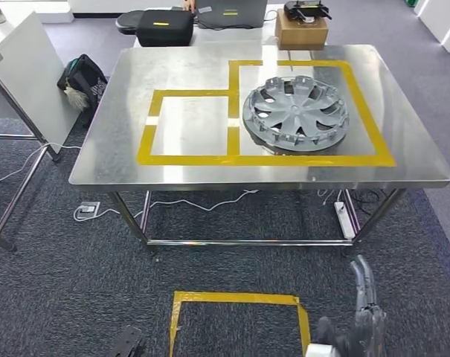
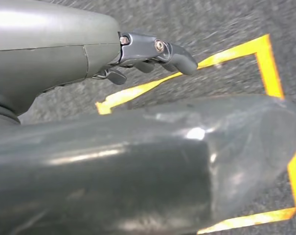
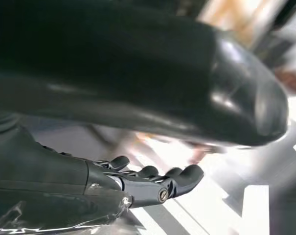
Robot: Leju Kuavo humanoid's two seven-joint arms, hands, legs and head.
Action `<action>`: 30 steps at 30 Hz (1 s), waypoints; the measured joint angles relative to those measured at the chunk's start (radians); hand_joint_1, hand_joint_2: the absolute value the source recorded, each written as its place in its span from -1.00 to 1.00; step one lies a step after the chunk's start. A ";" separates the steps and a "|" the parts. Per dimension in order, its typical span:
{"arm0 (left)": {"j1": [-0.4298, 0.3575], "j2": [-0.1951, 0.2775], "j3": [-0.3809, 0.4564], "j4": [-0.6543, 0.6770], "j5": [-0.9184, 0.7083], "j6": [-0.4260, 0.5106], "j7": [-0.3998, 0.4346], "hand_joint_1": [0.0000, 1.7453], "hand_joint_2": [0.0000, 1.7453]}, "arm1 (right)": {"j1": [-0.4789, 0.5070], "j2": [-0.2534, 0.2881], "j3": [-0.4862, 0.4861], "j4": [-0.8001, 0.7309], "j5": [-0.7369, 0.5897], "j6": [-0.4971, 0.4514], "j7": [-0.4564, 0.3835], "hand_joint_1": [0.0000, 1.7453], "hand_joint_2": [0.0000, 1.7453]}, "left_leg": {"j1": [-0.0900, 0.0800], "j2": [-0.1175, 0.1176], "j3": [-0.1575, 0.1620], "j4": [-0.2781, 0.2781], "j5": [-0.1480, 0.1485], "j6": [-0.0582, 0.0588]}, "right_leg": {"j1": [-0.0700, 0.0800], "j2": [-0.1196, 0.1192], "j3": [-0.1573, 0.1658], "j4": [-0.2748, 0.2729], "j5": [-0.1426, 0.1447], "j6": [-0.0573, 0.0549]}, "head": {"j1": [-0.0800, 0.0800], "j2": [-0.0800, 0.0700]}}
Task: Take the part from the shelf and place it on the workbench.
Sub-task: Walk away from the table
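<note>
Steel, and plenty of it: the workbench (image 1: 127,104) spreads wide, up and ahead of the right hand (image 1: 364,312), which hangs low over the grey carpet (image 1: 53,282) at the bottom edge of the head view. Yellow tape outlines (image 1: 233,111) mark two boxes on the top, and there in the larger box sits the part, a grey hubcap (image 1: 295,113), lying flat, well ahead of the right hand and clear of it. Down on the carpet, a yellow tape square (image 1: 236,299) lies just beside that hand, on its inner side, cut off by the frame's edge. Right hand now: fingers long and loosely extended, nothing in them, though the palm is cropped off below. Its wrist view shows the thumb (image 3: 246,98) and dark fingers (image 3: 165,181) apart, background a blur. Left hand (image 2: 153,51) in its wrist view: fingers straight and apart from the big thumb (image 2: 213,147), holding nothing, floor tape behind. Far beyond the bench, a black case (image 1: 165,27) and a cardboard box (image 1: 301,31), partly cut off. White power strip (image 1: 344,220) under the bench.
</note>
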 joint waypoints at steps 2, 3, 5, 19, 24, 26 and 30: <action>0.009 0.000 0.012 0.000 0.004 0.007 -0.009 -1.00 -1.00 | -0.086 0.056 -0.194 0.227 -0.178 0.125 -0.094 -1.00 -1.00 | 0.003 0.000 -0.028 0.125 -0.080 -0.008 | -0.001 -0.007 -0.032 0.003 0.027 0.000 | -0.006 0.000; 0.012 0.000 0.017 0.000 0.005 0.010 -0.013 -1.00 -1.00 | -0.127 0.073 -0.296 0.351 -0.226 0.172 -0.139 -1.00 -1.00 | 0.005 0.000 -0.032 0.169 -0.082 -0.012 | -0.003 -0.016 -0.049 0.007 0.039 0.003 | -0.008 0.000; 0.019 -0.001 0.026 0.000 0.005 0.014 -0.017 -1.00 -1.00 | -0.181 0.095 -0.464 0.550 -0.243 0.208 -0.187 -1.00 -1.00 | 0.011 0.003 0.000 0.174 -0.027 -0.021 | -0.007 -0.039 -0.086 0.021 0.058 0.012 | -0.010 0.000; 0.040 -0.008 0.057 0.001 -0.007 0.054 -0.040 -1.00 -1.00 | -0.378 0.152 -0.870 1.219 -0.144 0.220 -0.019 -1.00 -1.00 | 0.000 -0.021 0.069 -0.105 0.075 0.044 | -0.008 0.010 -0.200 0.342 -0.104 0.055 | -0.006 0.000; 0.039 -0.013 0.062 0.001 -0.008 0.061 -0.046 -1.00 -1.00 | -0.407 0.151 -0.897 1.290 -0.137 0.216 -0.012 -1.00 -1.00 | -0.007 -0.080 0.009 -0.106 0.141 0.034 | 0.007 0.087 0.038 0.059 -0.059 0.010 | -0.007 0.000; 0.041 -0.014 0.063 0.001 -0.008 0.062 -0.047 -1.00 -1.00 | -0.413 0.151 -0.904 1.305 -0.136 0.215 -0.012 -1.00 -1.00 | -0.006 -0.101 0.001 -0.111 0.166 0.023 | 0.008 0.085 0.060 0.008 -0.068 0.009 | -0.003 0.000; 0.050 -0.013 0.067 0.001 -0.008 0.062 -0.048 -1.00 -1.00 | -0.420 0.154 -0.911 1.325 -0.136 0.215 -0.009 -1.00 -1.00 | -0.005 -0.053 -0.037 -0.042 0.079 0.003 | 0.001 0.031 0.017 0.007 -0.026 -0.009 | -0.008 0.000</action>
